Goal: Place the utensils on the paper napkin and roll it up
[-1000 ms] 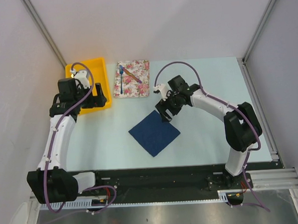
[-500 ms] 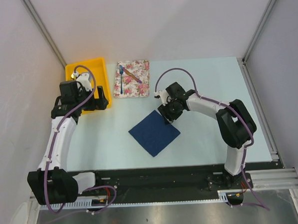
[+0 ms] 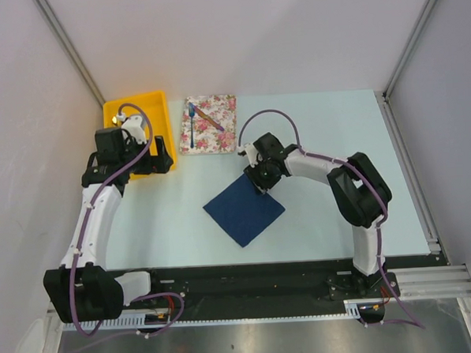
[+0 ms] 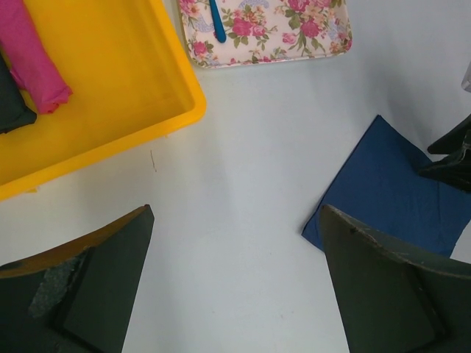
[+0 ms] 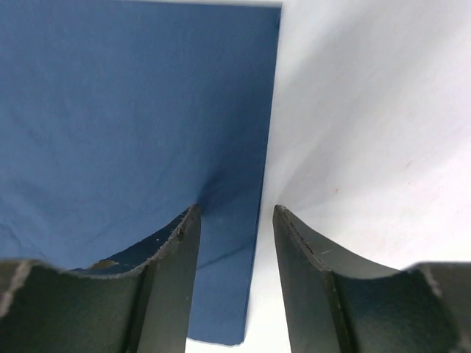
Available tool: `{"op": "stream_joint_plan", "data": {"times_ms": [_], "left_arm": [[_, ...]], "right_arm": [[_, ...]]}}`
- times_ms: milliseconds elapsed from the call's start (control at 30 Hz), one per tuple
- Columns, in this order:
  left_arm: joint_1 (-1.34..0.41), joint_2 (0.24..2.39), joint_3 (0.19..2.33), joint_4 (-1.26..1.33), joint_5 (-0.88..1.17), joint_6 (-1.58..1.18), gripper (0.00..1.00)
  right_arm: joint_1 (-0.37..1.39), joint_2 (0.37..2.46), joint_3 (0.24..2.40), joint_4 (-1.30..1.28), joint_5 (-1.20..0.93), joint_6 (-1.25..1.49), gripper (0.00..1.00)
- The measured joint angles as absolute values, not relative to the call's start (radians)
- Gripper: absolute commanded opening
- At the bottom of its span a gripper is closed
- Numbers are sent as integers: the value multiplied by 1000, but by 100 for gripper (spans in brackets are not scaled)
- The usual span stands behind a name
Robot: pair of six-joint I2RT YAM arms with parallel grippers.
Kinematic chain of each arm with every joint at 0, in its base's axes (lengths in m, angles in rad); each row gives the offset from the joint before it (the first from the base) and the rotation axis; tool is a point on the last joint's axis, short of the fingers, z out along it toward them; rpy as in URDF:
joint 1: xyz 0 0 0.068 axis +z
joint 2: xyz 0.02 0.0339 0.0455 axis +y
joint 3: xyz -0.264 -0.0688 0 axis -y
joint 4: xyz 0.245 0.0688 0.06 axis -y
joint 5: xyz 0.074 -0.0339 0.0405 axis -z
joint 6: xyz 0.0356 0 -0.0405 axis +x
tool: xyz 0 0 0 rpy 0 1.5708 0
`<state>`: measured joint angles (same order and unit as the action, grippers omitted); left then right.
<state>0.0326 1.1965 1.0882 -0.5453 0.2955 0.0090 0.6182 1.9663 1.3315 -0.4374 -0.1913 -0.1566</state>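
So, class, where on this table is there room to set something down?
Free: the wide stretch right of the right arm; the strip between bin and napkin. Crowded: bin, mat and right pincer at the napkin's far edge.

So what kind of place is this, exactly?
Probably a robotics lab test cell, not a kitchen: a left arm and right arm are bolted to the edge of a pale table walled by white panels, with staged props like a yellow tray, floral mat and navy napkin.
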Motion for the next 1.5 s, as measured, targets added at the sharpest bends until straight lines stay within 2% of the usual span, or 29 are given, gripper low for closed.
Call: {"op": "stream_joint_plan", "data": {"times_ms": [267, 400, 467, 500, 800, 1067, 1233, 1500], "left_arm": [[32, 1196, 1075, -539, 300, 9, 100], [32, 1196, 1075, -534, 300, 9, 100], [32, 1196, 1075, -532, 300, 9, 100], [32, 1196, 1075, -532, 300, 9, 100], [-5, 1197, 1075, -518, 311, 9, 100], [-47, 1222, 1076, -488, 318, 8, 100], [-47, 1297, 1102, -476, 323, -44, 100], [-60, 1461, 1236, -457, 282, -142, 100]], "right_arm": [[637, 1985, 1349, -412, -151, -154, 33], [671, 1986, 1349, -406, -96, -154, 14], [685, 1986, 1349, -406, -75, -151, 1], [692, 1986, 1349, -406, -62, -147, 0], [684, 1982, 1348, -408, -28, -170, 0], [524, 1973, 1339, -417, -6, -254, 0], [453, 1973, 1339, -417, -8, -315, 1], [443, 1973, 1339, -405, -33, -410, 8]]}}
